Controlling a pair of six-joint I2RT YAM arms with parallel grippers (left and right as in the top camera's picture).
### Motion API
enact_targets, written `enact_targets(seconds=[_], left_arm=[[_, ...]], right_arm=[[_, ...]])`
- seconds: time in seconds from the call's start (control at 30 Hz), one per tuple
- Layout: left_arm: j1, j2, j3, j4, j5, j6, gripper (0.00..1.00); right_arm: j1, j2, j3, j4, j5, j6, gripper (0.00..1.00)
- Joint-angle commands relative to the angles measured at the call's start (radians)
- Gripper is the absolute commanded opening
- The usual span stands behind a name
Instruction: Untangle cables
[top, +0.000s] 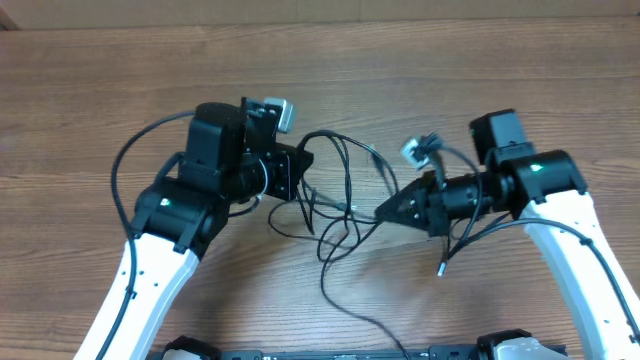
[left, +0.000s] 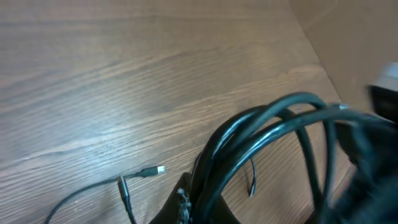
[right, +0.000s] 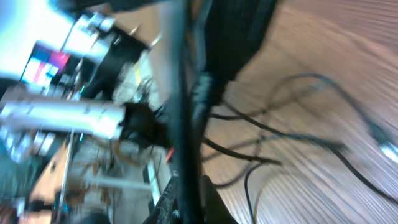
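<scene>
Several thin black cables (top: 340, 200) hang looped together above the wooden table between my two grippers. My left gripper (top: 303, 172) is shut on a bundle of cable loops (left: 261, 134), which rise from its jaws (left: 196, 205) in the left wrist view. Two plug ends (left: 158, 170) hang above the table beside it. My right gripper (top: 386, 211) points left and is shut on a cable strand (right: 186, 124) that runs up through its jaws (right: 199, 202). That view is blurred. A loose plug end (top: 440, 270) hangs below the right gripper. One strand (top: 360, 318) trails toward the front edge.
The wooden table (top: 320, 80) extends to the back. Thicker black arm cables (top: 125, 160) loop by the left arm and the right arm (top: 480, 230). The arm bases (top: 190, 348) stand at the front edge.
</scene>
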Motion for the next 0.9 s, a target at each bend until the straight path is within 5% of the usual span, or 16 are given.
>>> enact_targets(seconds=[0.0,0.17,0.23,0.5,0.67,0.87], left_arm=[[0.010,-0.067,0.126,-0.030,-0.197,0.024,0.04],[0.010,-0.093,0.239,-0.072,-0.393,0.054,0.04],[0.010,-0.096,0.278,-0.064,-0.410,0.054,0.04],[0.010,-0.095,0.356,0.136,-0.405,0.105,0.04],[0.010,-0.095,0.378,0.228,-0.308,0.201,0.04],[0.010,-0.082,0.377,0.092,-0.097,0.268,0.04]], right_arm=[[-0.064,-0.019,0.023,-0.013,0.098,0.099,0.04],[-0.118,-0.018,0.023,-0.012,0.103,0.098,0.25],[-0.132,-0.018,0.023,-0.009,0.119,0.098,0.49],[-0.135,-0.018,0.023,-0.008,0.173,0.099,0.99],[-0.135,-0.018,0.023,-0.013,0.183,0.099,1.00],[-0.134,-0.018,0.023,0.073,0.005,0.091,1.00]])
